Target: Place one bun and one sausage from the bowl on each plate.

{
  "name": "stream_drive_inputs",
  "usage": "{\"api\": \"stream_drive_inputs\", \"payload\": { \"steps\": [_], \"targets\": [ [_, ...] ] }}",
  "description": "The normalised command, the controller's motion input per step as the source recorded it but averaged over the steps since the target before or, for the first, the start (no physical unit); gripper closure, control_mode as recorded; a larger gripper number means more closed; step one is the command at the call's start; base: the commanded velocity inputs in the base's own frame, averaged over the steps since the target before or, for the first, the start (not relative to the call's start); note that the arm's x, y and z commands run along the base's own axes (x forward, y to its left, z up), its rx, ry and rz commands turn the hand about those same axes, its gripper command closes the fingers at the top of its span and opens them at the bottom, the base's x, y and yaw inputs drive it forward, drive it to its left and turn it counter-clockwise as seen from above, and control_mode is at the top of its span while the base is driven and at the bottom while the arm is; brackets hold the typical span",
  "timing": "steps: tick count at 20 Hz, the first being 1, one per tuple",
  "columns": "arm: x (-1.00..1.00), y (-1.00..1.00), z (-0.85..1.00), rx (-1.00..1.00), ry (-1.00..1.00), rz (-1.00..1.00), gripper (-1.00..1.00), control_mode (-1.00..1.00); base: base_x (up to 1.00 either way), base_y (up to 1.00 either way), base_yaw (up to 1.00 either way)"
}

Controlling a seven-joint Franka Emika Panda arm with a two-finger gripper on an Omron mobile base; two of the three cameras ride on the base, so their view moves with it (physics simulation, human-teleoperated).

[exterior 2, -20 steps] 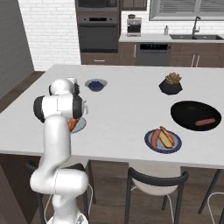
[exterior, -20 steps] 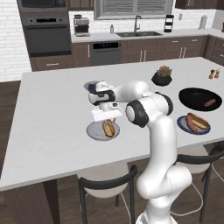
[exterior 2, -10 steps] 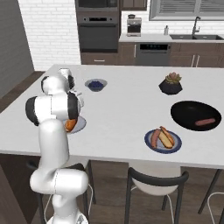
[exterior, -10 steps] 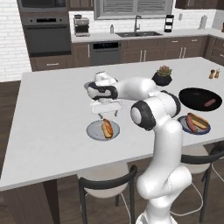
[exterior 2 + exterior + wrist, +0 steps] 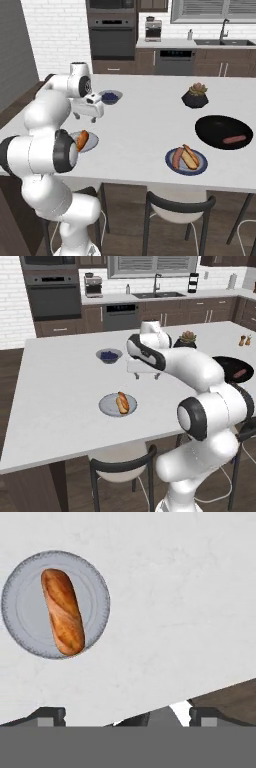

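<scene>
Pale grey plate [image 5: 118, 404] at left: bun [image 5: 62, 611] on it, no sausage yet. Gripper [image 5: 145, 375] above counter, right of that plate, jaws wide, empty. I judge next reach to black bowl [image 5: 224, 132] far right long; sweeping low could clip berry bowl [image 5: 109, 355]. Last sausage [image 5: 234, 139] may roll in glossy bowl. Blue-rimmed plate [image 5: 186, 161] already has both. In left base view arm cuts off bowl.

Small grey bowl of blue berries [image 5: 109, 355] sits mid-counter, toward the far side of the white island counter [image 5: 60, 386]. Black faceted pot with a succulent [image 5: 195, 96] stands further right; salt and pepper shakers [image 5: 244, 340] near the far right edge. Dark stools [image 5: 179, 210] tucked under the near edge.
</scene>
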Motion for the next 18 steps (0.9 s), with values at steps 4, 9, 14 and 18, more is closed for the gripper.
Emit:
{"api": "stream_drive_inputs", "payload": {
  "steps": [4, 9, 14, 18],
  "targets": [
    [-1.0, -0.37, 0.89, 0.1, -0.15, 0.0, -1.0, -1.0, 0.0, 0.0, 0.0],
    [-0.8, -0.08, 0.51, 0.02, -0.12, -0.02, -1.0, 1.0, -0.2, -0.03, -0.01],
    [0.0, 0.0, 0.0, 0.0, 0.0, 0.0, -1.0, 1.0, -0.95, -0.83, -0.04],
    [0.0, 0.0, 0.0, 0.0, 0.0, 0.0, -1.0, 1.0, -0.15, -1.0, 0.01]
  ]
}}
